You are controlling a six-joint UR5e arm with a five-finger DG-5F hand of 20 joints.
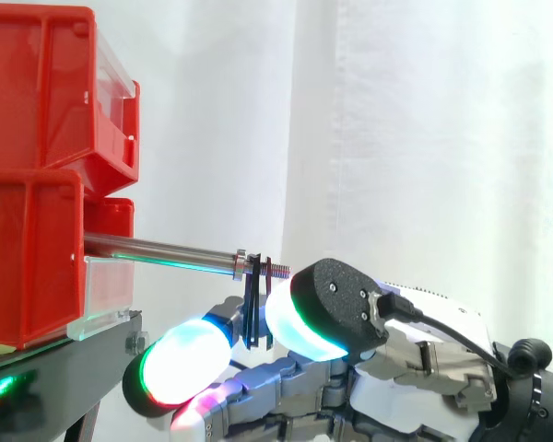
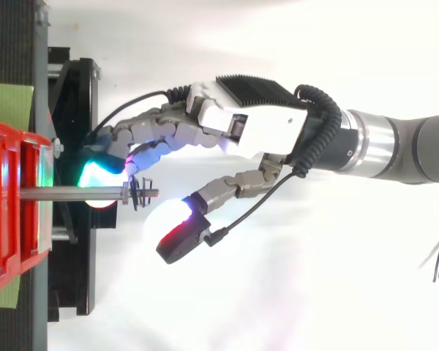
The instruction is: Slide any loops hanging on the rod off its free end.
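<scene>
You see a dark loop (image 1: pixel 252 308) hanging close to the free end of the metal rod (image 1: pixel 166 250), rod base hidden by the red bins (image 1: pixel 28 258), hand (image 2: pixel 267 128) just beside the loop, you cannot tell if it grips it

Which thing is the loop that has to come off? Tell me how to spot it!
Find the stacked red bins; a shiny metal rod sticks out sideways from them. Near its threaded free end hangs the loop: it is thin, black and dangles down, unlike the silvery nut beside it.
</scene>
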